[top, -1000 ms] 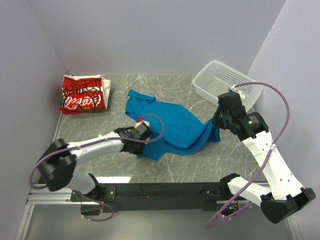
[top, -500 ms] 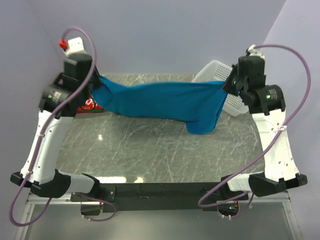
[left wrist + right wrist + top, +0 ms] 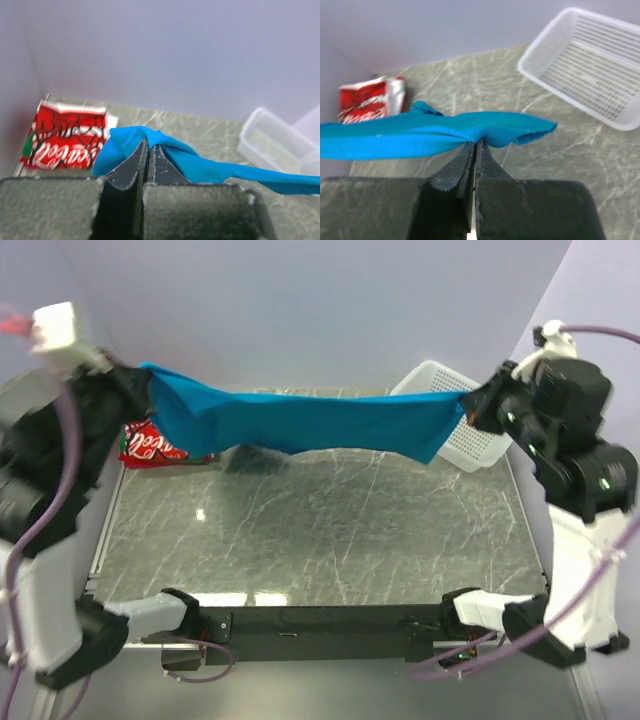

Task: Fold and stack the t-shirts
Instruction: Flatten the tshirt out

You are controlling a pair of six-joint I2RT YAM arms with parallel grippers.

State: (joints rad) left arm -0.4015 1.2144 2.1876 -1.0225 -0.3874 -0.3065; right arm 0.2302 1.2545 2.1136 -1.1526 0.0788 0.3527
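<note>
**Top external view: blue t-shirt being held stretched in the air between both grippers**

A bright-blue t-shirt is being held up above the marble-patterned table, pulled out into a long band running from left to right across the far part of the scene. Its left end is being pinched by the left gripper, which is being carried high at the far left. Its right end is being pinched by the right gripper, raised at the far right. The cloth is being drawn fairly taut along its upper edge, while a loose corner is being left to hang near the right end.

In the left wrist view, the fingers are being pressed together on a bunched fold of the blue cloth, with no gap showing between them. In the right wrist view, the same is being shown: the fingers are being closed tight on a gathered edge, and a short flap of cloth is being left sticking out to the right of the grip.

A folded red-and-white t-shirt with white script lettering is being kept flat on the table at the far left corner, partly covered from above by the blue cloth. A white perforated basket is being kept at the far right corner, partly screened by the right end of the blue shirt.
</note>
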